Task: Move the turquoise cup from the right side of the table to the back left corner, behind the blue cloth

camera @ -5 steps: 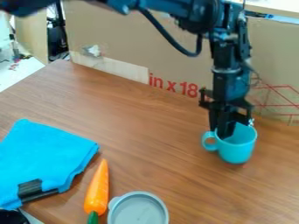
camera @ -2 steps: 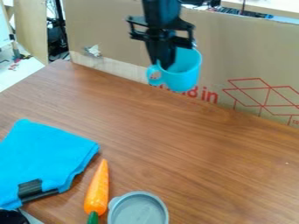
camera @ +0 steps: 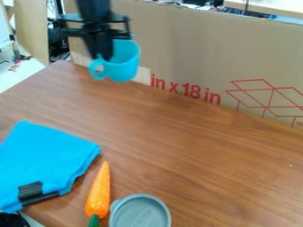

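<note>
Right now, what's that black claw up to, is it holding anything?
The gripper is closed on the blue mug, at the handle side, and holds it up in the air.

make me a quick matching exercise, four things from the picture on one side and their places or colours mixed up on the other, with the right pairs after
Things:
1. cup
2. cloth
3. toy carrot
4. round dish

Places or colours:
A. grey, at the view's bottom edge
B. held above the table by the gripper
C. bright blue, at the view's left edge
D. mostly orange

Right pairs: 1-B, 2-C, 3-D, 4-A
</note>
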